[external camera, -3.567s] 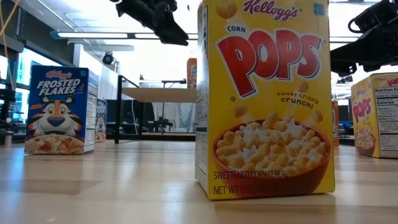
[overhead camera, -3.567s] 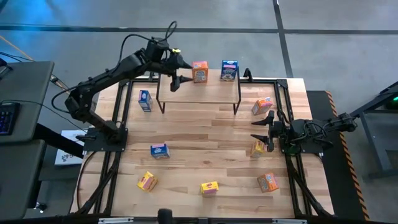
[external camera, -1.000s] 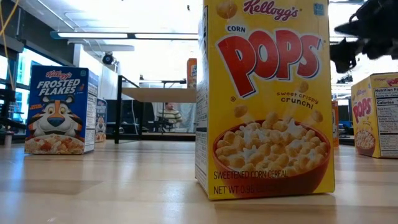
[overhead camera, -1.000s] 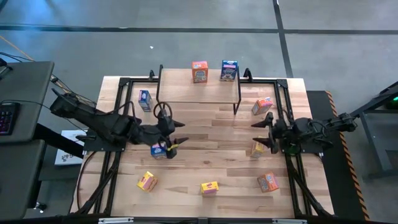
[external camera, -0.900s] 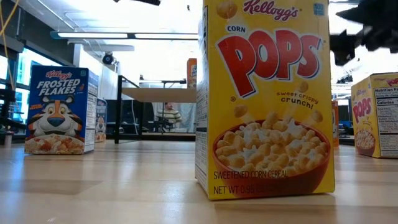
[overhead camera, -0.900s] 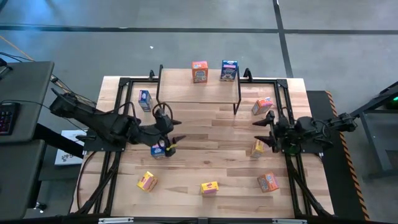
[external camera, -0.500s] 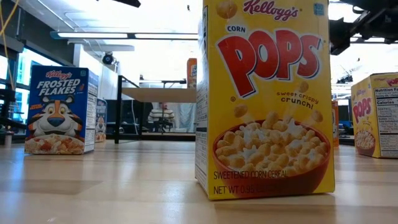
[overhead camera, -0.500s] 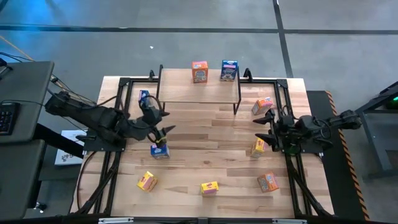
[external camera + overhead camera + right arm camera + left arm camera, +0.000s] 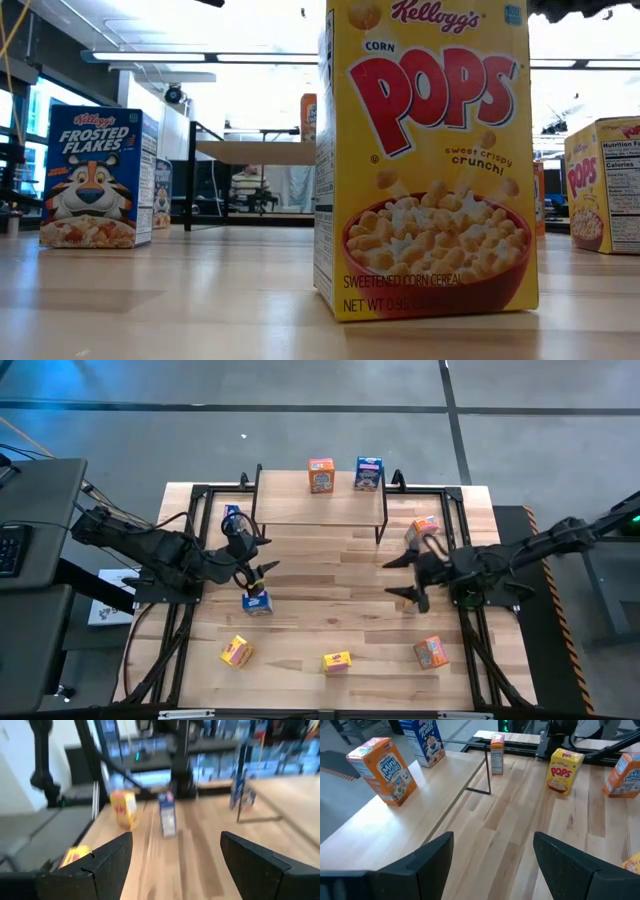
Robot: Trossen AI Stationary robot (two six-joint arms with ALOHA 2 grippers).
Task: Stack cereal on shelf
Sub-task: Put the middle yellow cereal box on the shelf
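Note:
The shelf [image 9: 320, 512] stands at the table's far middle, with an orange cereal box [image 9: 321, 475] and a blue one [image 9: 368, 472] upright on its top. Other cereal boxes stand about the table: blue [image 9: 256, 601], yellow [image 9: 236, 651], yellow [image 9: 337, 661], orange [image 9: 431, 651], orange [image 9: 422, 527] and a yellow Pops box [image 9: 565, 770]. My left gripper [image 9: 260, 570] hovers open just beyond the blue box at left centre. My right gripper [image 9: 400, 577] hangs open above the table's right half, with nothing between its fingers.
Another blue box [image 9: 231, 514] stands by the shelf's left leg, partly behind my left arm. A black frame [image 9: 200, 500] runs round the tabletop. Bare wood [image 9: 330, 600] lies between the two grippers. In the low view a large yellow box [image 9: 425, 160] fills the middle.
My right gripper has risen and swung out toward the table's middle, leaving the top of the low view; it stays open. My left gripper has moved toward the table's near side and slightly left, at about the same height, still open. No box has moved.

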